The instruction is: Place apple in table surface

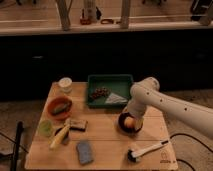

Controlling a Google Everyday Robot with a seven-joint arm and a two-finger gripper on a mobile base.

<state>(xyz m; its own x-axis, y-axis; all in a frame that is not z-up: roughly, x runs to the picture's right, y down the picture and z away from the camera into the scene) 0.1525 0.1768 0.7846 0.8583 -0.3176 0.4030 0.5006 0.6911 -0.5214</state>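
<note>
The table surface (105,145), light tan planks, spreads beneath the gripper and reaches well out to its left in the view. The white arm (170,104) comes in from the right edge and bends down to the gripper (132,116), which hangs low over the table's right part.

The green tray (110,80) lies just behind the gripper and to its left. It holds a dark cluster (100,93) and a pale triangular piece (116,99), the latter the nearer to the gripper.

Far to the gripper's left stands an orange bowl (60,107). Directly under the gripper sits a dark bowl (123,127).

In front of the gripper, near the table's front edge, lies a white-handled brush (148,149). In front and to the left lies a grey-blue sponge (85,151), and farther left a banana (60,137) beside a brown block (78,125).

A white cup (65,85) stands far to the left and behind, and a small green cup (45,128) far to the left.

The apple (130,122) sits inside the dark bowl, right below the gripper and not yet on the table surface. I cannot tell whether the gripper is gripping it or is spread.
</note>
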